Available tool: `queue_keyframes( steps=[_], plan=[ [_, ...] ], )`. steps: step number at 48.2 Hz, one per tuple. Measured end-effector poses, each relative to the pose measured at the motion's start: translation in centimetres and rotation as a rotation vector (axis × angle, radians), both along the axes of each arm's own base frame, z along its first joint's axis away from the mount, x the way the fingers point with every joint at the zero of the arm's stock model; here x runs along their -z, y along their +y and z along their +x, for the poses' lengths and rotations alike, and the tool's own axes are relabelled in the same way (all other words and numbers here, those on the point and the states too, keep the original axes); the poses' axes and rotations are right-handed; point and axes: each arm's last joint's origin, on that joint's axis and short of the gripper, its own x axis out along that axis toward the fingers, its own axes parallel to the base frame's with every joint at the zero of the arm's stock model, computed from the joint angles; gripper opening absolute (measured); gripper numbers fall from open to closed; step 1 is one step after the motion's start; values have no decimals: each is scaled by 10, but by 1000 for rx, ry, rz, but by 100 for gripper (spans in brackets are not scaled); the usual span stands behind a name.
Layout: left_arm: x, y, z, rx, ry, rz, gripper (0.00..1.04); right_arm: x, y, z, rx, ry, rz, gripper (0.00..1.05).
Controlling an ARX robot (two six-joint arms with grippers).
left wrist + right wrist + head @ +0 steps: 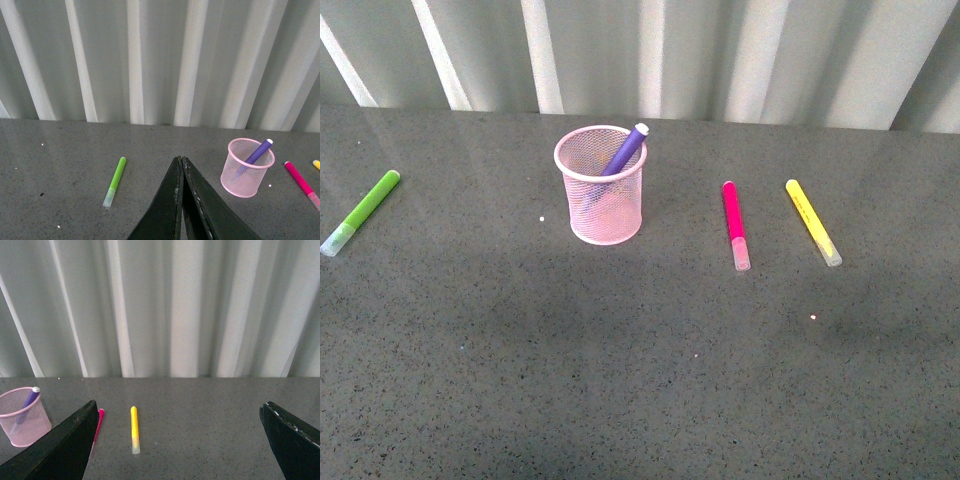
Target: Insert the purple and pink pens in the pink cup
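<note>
The pink cup (601, 185) stands upright on the grey table, with the purple pen (624, 150) leaning inside it, its end sticking out over the rim. The pink pen (734, 223) lies flat to the cup's right, clear cap toward me. No arm shows in the front view. In the left wrist view my left gripper (181, 160) is shut and empty, well short of the cup (247, 167) and the purple pen (260, 151). My right gripper (180, 410) is open and empty; one finger partly hides the pink pen (99, 421), with the cup (23, 417) off to the side.
A lime-green pen (361, 211) lies at the table's far left. A yellow pen (812, 221) lies right of the pink pen. A white corrugated wall (650, 55) closes off the back of the table (640, 370).
</note>
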Motion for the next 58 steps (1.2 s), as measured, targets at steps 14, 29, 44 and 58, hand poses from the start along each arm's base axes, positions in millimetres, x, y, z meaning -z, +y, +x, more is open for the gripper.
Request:
queue_keyframes(
  steps=[14,29,44,58],
  plan=[
    [5,0,-12,0,30,0,4,0,0,0,0,0,0,98],
    [4,0,-14,0,8,0,6,0,0,0,0,0,0,98],
    [4,0,-14,0,8,0,63,-12,11,3,23,179,212,98],
    [4,0,-14,0,8,3,98,-133,-40,78,236,-126,145,98]
  ],
)
